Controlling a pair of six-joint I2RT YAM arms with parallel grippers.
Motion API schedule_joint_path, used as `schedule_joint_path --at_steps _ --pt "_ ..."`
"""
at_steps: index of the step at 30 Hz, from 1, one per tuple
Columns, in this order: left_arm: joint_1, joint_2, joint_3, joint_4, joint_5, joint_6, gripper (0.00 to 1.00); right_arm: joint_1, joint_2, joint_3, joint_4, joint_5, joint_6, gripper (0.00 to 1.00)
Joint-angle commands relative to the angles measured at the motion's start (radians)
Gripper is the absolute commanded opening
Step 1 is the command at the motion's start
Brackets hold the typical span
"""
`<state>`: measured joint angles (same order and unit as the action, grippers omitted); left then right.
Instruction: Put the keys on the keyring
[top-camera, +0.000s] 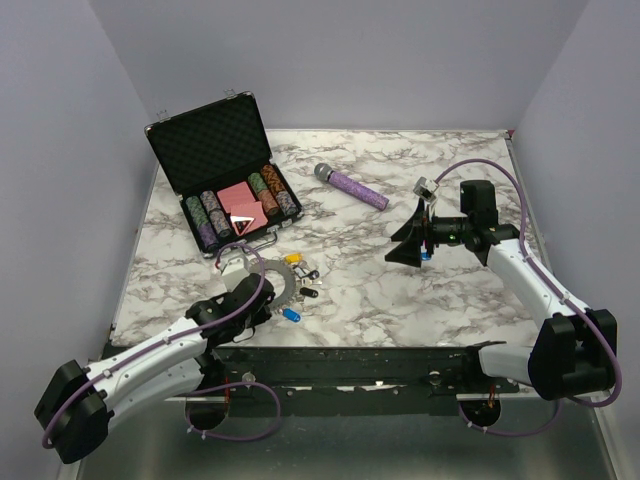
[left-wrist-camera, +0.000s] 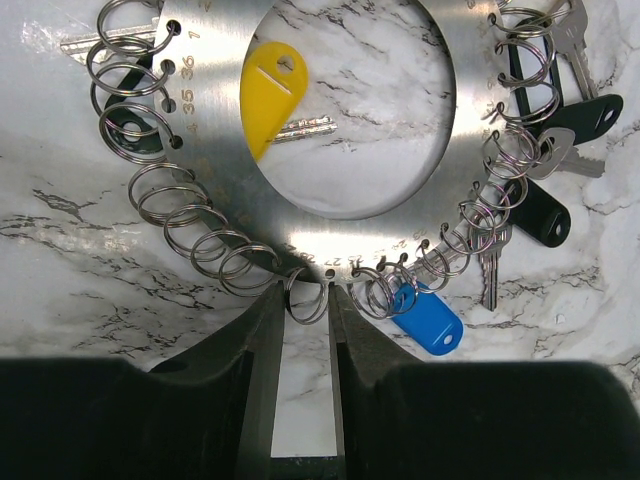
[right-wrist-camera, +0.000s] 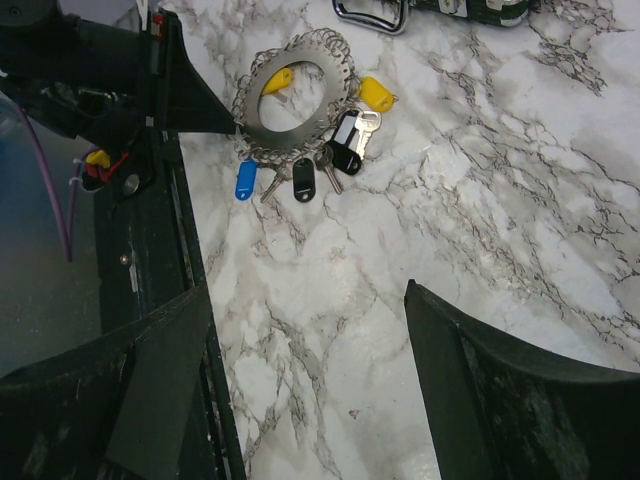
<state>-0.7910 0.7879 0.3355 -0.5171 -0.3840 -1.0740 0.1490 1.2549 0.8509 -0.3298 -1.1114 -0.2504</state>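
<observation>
The keyring (left-wrist-camera: 215, 130) is a flat silvery disc with a big hole, numbered holes and many small wire loops round its rim. It lies on the marble at the near left (top-camera: 283, 283). My left gripper (left-wrist-camera: 305, 295) has its fingertips pressed on both sides of one small loop at the disc's near rim. Keys lie around it: a yellow key (left-wrist-camera: 270, 90) inside the hole, a blue key (left-wrist-camera: 430, 318) and black keys (left-wrist-camera: 540, 215) at the right. My right gripper (right-wrist-camera: 308, 290) hovers open and empty over bare marble, far right of the keyring (right-wrist-camera: 285, 130).
An open black case of poker chips (top-camera: 225, 180) stands at the back left. A purple microphone (top-camera: 352, 187) lies at the back middle. A second yellow key (right-wrist-camera: 377, 93) lies beside the keyring. The table's dark near rail (top-camera: 350, 360) runs just on the near side of the left gripper.
</observation>
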Motion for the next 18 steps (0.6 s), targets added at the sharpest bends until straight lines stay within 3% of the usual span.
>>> schedule_joint_path --at_steps 1,18 --pt "0.007 0.010 -0.001 0.015 0.017 -0.009 0.32 -0.005 0.003 -0.009 0.017 -0.015 0.005 0.86" --pt "0.007 -0.019 -0.039 0.046 0.031 -0.112 0.29 -0.003 0.001 -0.006 0.009 -0.019 0.002 0.86"
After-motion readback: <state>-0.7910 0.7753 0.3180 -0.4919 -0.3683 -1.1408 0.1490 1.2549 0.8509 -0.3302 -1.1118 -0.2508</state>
